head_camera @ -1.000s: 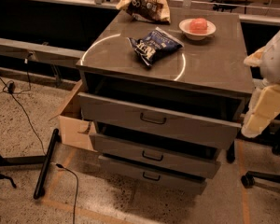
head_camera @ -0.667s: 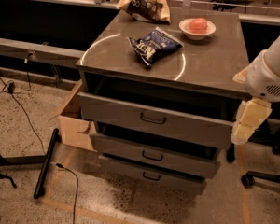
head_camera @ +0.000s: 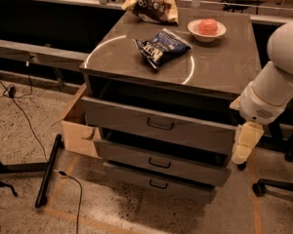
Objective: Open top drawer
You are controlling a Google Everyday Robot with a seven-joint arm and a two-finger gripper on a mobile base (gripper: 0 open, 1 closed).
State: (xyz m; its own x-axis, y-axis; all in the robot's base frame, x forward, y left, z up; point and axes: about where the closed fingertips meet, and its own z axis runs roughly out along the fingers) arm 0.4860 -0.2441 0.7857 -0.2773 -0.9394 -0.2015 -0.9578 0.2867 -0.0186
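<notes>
The top drawer [head_camera: 136,118] is the tallest of three grey drawers in a grey cabinet. It stands pulled out a little, with a dark gap above its front and a small dark loop handle [head_camera: 160,125] at its centre. My gripper [head_camera: 247,143], cream-coloured, hangs from the white arm [head_camera: 276,89] just off the drawer front's right end, well right of the handle and holding nothing that I can see. The two shorter drawers, the middle one [head_camera: 161,162] and the bottom one [head_camera: 158,183], sit below, also slightly out.
On the cabinet top lie a blue chip bag [head_camera: 161,47], a brown snack bag [head_camera: 151,6] and a white bowl [head_camera: 206,29] with something red. A cardboard box [head_camera: 78,130] stands left of the cabinet. Cables and a black pole [head_camera: 48,172] lie on the floor; a chair base [head_camera: 273,184] is at the right.
My arm and gripper have moved down and to the left, from beside the cabinet top to the right end of the top drawer's front. The drawers look the same.
</notes>
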